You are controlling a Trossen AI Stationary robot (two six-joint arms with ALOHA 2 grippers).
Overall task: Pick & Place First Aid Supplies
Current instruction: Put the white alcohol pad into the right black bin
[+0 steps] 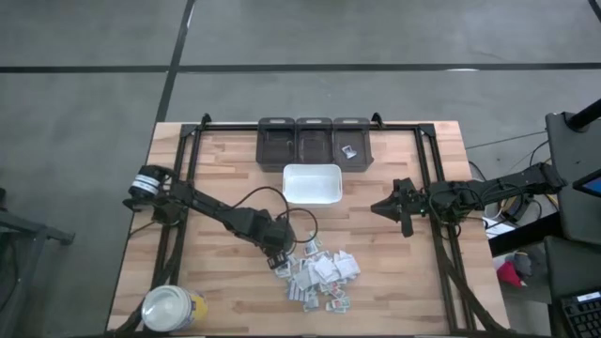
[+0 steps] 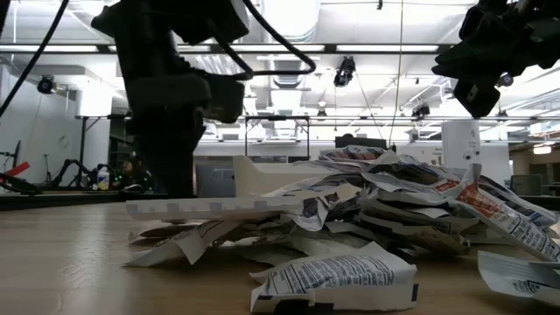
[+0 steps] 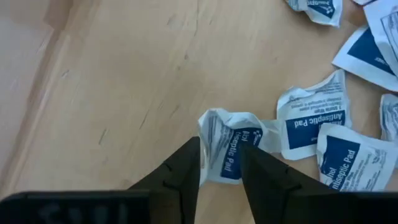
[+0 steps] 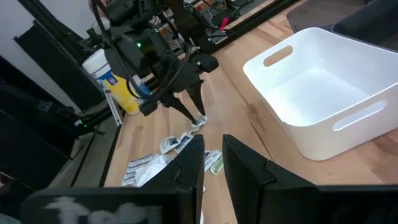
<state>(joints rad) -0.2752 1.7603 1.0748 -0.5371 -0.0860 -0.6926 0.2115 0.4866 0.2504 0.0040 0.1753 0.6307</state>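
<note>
The first aid supplies (image 1: 319, 277) lie in a loose pile of small white packets on the wooden table, near its front edge; the low view shows the pile (image 2: 394, 197) up close. My left gripper (image 1: 280, 260) points down at the pile's left end. It is open, and its fingers stand on either side of one crumpled blue-printed packet (image 3: 227, 146), which lies on the table. My right gripper (image 1: 380, 207) hangs level above the table's right part, clear of everything, a narrow gap (image 4: 212, 144) between its fingers. The white tray (image 1: 312, 183) stands behind the pile. My left gripper comes at the crumpled packet from above, pointing steeply down, one finger (image 3: 186, 165) on each side of it. Whether the fingers touch the packet, I cannot tell. The packet rests on the table.
Three dark bins (image 1: 315, 141) stand in a row at the table's far edge; the right one holds a small packet (image 1: 349, 150). A round white-lidded yellow jar (image 1: 172, 308) stands at the near left corner. A black frame (image 1: 188, 169) runs along the table's sides.
</note>
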